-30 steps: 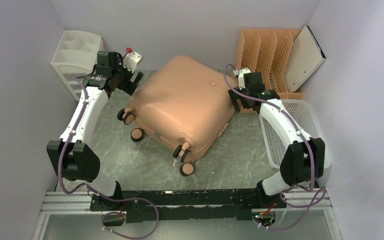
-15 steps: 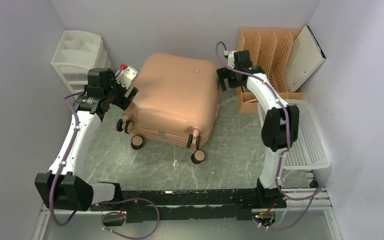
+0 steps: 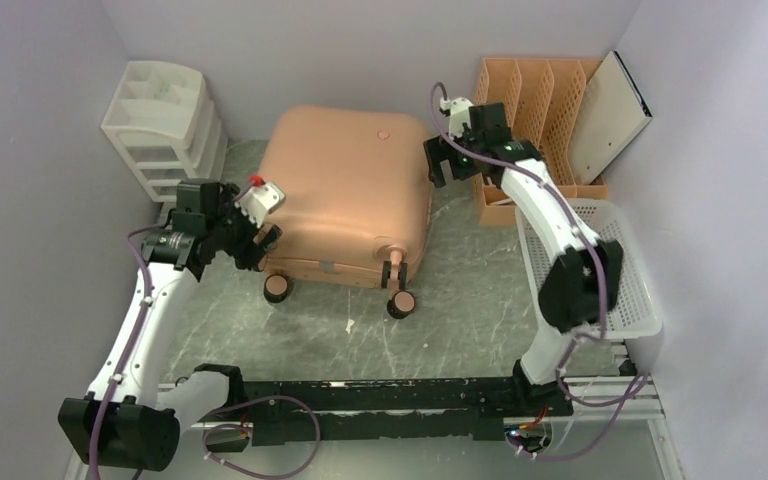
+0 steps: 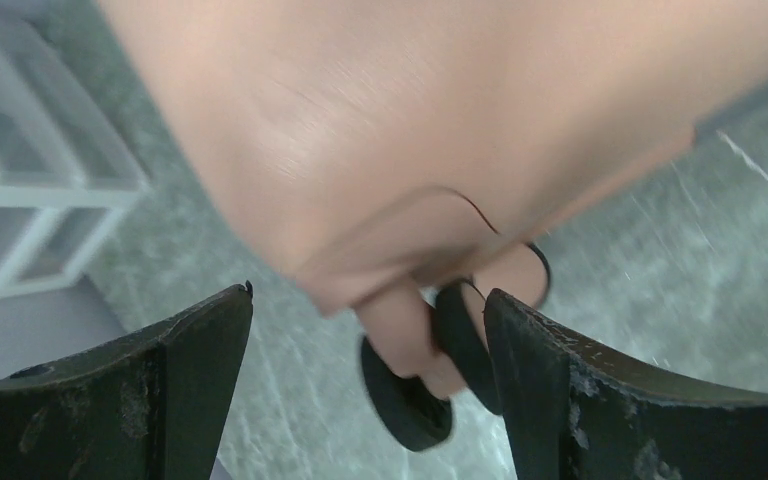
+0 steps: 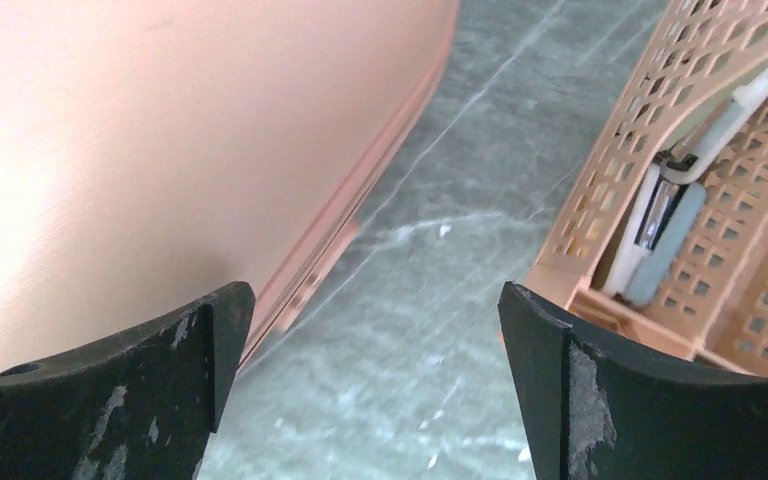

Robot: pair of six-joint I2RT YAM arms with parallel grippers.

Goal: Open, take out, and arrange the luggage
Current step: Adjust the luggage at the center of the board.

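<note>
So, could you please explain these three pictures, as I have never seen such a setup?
The wide picture looks down on the left arm and right arm, bolted at the near edge of a grey table. The other two come from cameras on each wrist; the black shapes below are the claw's fingers. A closed salmon-pink suitcase lies on the table, with a white drawer unit, orange file rack and white basket around it. The left claw is open at a wheeled corner, the right claw open beside its far corner. Neither holds anything.

one luggage (image 3: 345,190), one file rack (image 3: 522,95), one drawer unit (image 3: 165,112), one white basket (image 3: 622,265), one grey board (image 3: 610,115)
</note>
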